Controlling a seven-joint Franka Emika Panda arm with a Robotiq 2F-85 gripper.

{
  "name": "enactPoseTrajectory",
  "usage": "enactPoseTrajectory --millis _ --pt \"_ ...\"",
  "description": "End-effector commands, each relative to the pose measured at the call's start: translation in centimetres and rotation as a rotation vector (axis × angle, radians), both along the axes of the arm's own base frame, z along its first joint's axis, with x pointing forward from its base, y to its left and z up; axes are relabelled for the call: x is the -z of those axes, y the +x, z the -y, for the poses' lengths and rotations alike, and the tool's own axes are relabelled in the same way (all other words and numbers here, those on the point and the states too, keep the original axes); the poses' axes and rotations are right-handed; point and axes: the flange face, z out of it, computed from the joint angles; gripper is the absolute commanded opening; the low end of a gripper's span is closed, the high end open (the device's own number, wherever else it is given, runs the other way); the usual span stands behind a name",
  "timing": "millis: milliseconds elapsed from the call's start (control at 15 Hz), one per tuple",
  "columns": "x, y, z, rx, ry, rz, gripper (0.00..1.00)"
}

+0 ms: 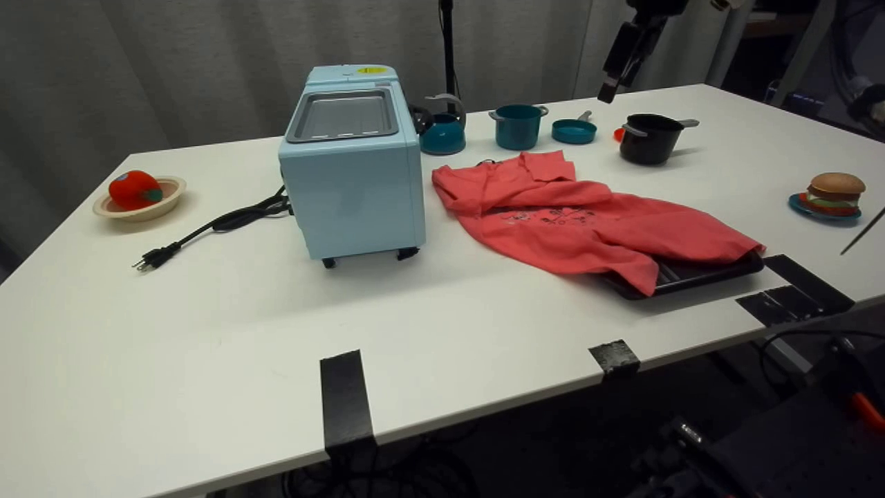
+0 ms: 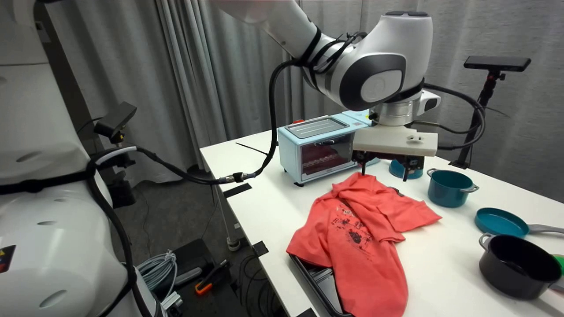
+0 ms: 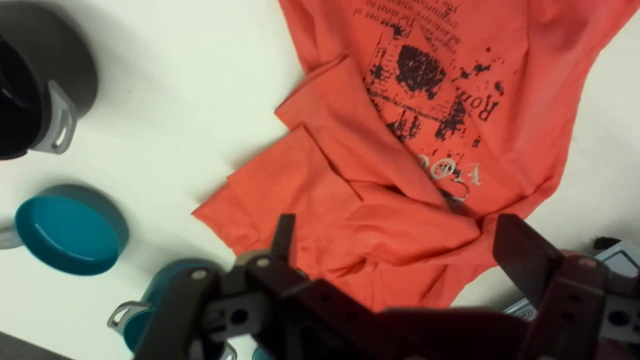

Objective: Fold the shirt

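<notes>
— Nearest the wrist camera you have your black two-fingered pincer (image 3: 395, 225), hovering with its fingers spread wide, released.

— And what do you see beneath it?

— Your red-coral soft cloth shirt (image 3: 370, 150) with dark print, wrinkled on the white surface (image 1: 207, 346), apart from your pincer. Flaps of it lie doubled over part of the printed front. At the end away from those flaps, it drapes across a shallow black rectangular tray (image 1: 698, 282), so only part of the tray shows to you.

— What do you have around it?

— Just beside the flapped end you'll spot the light-blue boxy appliance (image 1: 352, 194), upright on short dark feet. Near it stands a teal kettle (image 1: 442, 137) with a grey handle. Then come a deep teal pot (image 2: 449, 191) with two grey handles, a shallow round teal pan (image 2: 502, 221), and a black pot (image 1: 650, 145) with grey handles, all upright and near the shirt.

— And farther off?

— In an exterior view, well apart from the shirt, you'll find a brown-bunned burger (image 1: 834, 192) on a small blue plate (image 1: 798, 205). On the appliance's far side from the shirt, you have a red tomato-like item (image 1: 135, 189) in a shallow beige bowl (image 1: 153, 212), with a black power cord (image 1: 242, 217) lying between bowl and appliance.
</notes>
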Motion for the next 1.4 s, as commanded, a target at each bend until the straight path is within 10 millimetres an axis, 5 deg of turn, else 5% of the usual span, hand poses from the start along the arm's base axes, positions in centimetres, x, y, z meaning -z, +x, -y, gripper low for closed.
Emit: enactPoseTrajectory --millis 0,400,867,1333 --pt "2.0 -2.3 0.6 -0.014 0.003 -0.059 1.00" --pt "8.1 -6.5 1.3 -0.019 0.016 -0.183 1.00" --pt "12.9 -10.4 3.0 -0.004 0.026 -0.307 1.00" --pt "17.1 -11.4 4.3 -0.062 0.006 -0.374 1.00"
